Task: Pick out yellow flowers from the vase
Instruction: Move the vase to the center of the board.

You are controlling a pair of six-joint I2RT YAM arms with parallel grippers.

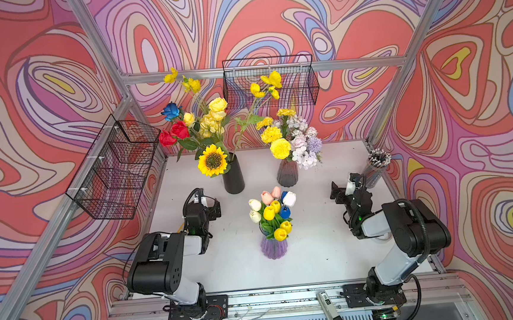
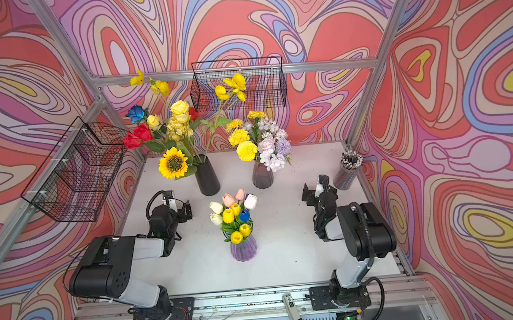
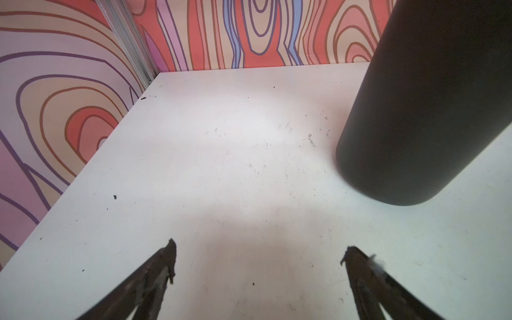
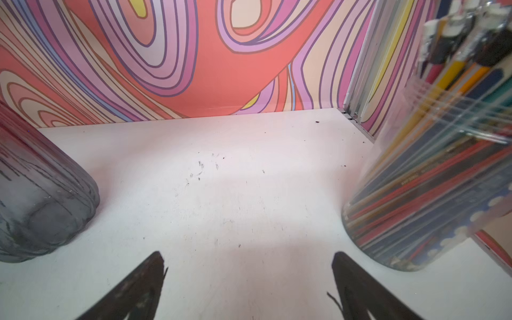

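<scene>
Left hand [image 3: 260, 246] wide, nothing in it, low over counter [image 3: 221, 166] nr left edge, black vase [image 3: 415, 110] just beside it. Right hand [image 4: 248, 253] wide too, empty, nr right edge, btwn grey ribbed vase [image 4: 41, 199] and pencil jar [image 4: 429, 180], which is by back right corner.

Yellow flowers [image 2: 246, 150] all in vases, 3 lots:
- Sunflower [image 1: 212, 160], yellow roses [image 1: 217, 105] and small yellow blossoms [image 1: 271, 80] on long stems, in black vase at back of counter, left of ctr, w/ red roses [image 1: 179, 129] and blue rose [image 1: 171, 111].
- Yellow marigolds [image 1: 280, 148] in grey ribbed vase, back ctr, w/ pale lilac blooms [image 1: 305, 151].
- Yellow tulips [image 1: 268, 212] in purple vase [image 1: 273, 247], mid-counter toward front edge, w/ white, pink and blue tulips [image 1: 289, 199].

Both hands well apart from purple vase.
</scene>
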